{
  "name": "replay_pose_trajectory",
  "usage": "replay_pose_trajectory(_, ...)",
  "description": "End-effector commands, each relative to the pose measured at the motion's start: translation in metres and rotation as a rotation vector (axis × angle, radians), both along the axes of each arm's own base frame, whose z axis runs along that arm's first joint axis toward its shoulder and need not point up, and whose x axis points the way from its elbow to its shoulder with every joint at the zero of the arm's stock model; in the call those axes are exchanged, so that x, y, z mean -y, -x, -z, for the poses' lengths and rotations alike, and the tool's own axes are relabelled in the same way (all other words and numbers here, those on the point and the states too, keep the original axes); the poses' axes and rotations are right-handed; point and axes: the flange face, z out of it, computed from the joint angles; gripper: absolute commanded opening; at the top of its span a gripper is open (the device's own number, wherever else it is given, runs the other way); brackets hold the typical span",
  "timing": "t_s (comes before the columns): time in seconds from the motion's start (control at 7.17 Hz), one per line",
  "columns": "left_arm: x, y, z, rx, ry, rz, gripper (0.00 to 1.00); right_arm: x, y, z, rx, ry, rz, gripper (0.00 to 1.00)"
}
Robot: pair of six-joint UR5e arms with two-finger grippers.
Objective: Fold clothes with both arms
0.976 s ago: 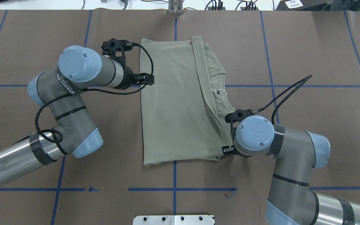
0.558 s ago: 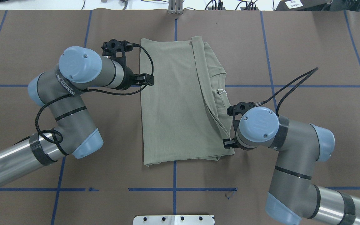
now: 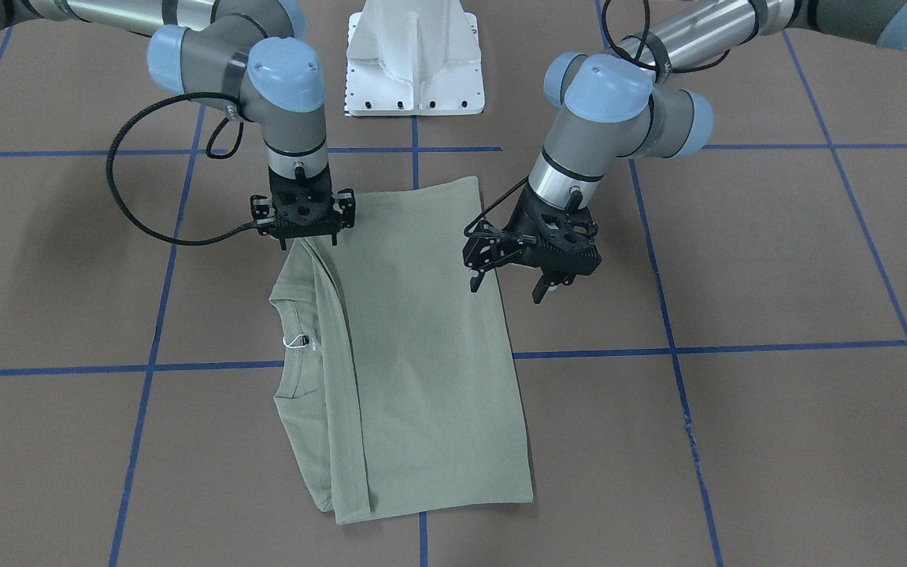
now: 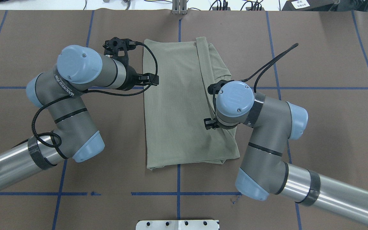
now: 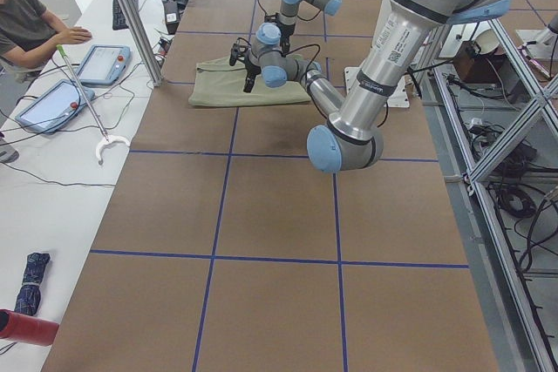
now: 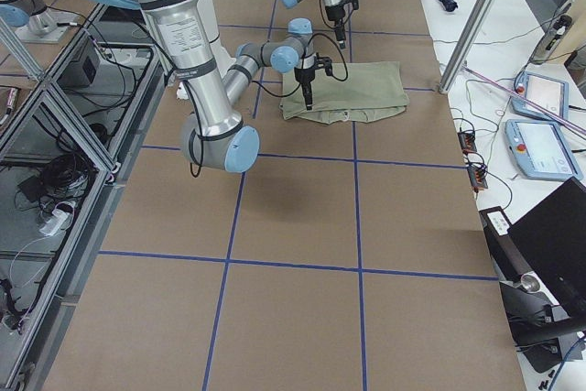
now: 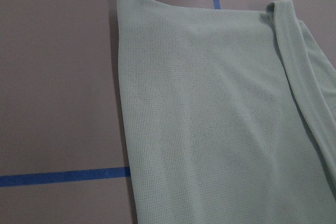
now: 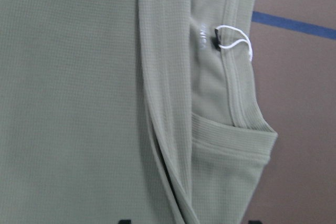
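Now, shirt [image 4: 177, 105] under right fingers [image 3: 285, 239], left fingers [image 3: 538, 293] at edge

The folded sage-green knit shirt [image 4: 171, 105] lies mid-way along the brown paper-covered table [image 4: 331, 48]. The black two-finger left gripper [image 3: 506, 291] hangs over its left edge. The black two-finger right gripper [image 3: 305, 239] hangs above its right side, by the neck.

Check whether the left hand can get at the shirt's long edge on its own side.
Probably yes: the left hand hangs open right beside that edge of the shirt, and nothing lies between them.
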Motion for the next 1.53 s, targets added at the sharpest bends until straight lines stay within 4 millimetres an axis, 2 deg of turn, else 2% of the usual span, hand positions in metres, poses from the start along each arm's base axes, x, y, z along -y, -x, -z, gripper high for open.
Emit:
replay_pose_trajectory(0.0, -0.009, 0.017, 0.016, -0.03, -0.03, -0.002, 1.0, 0.022, 0.03, -0.01, -0.056, 0.004, 0.025, 0.87)
replay_pose_trajectory(0.14, -0.01, 0.017, 0.017, -0.032, -0.032, -0.004, 1.0, 0.036, 0.03, -0.02, -0.057, -0.009, 0.025, 0.85)
replay_pose_trajectory(0.28, -0.013, 0.022, 0.022, -0.043, -0.041, -0.002, 1.0, 0.045, 0.025, -0.018, -0.021, -0.02, 0.014, 0.75)
replay_pose_trajectory(0.7, -0.008, 0.036, 0.029, -0.054, -0.053, 0.016, 1.0, 0.051, 0.02, -0.007, 0.051, -0.032, 0.021, 0.62)
replay_pose_trajectory(0.98, -0.011, 0.04, 0.034, -0.064, -0.06, 0.017, 1.0, 0.061, 0.011, -0.009, 0.06, -0.032, 0.045, 0.41)
replay_pose_trajectory(1.39, -0.014, 0.042, 0.034, -0.068, -0.062, 0.014, 1.0, 0.062, 0.014, -0.016, 0.048, -0.026, 0.049, 0.4)
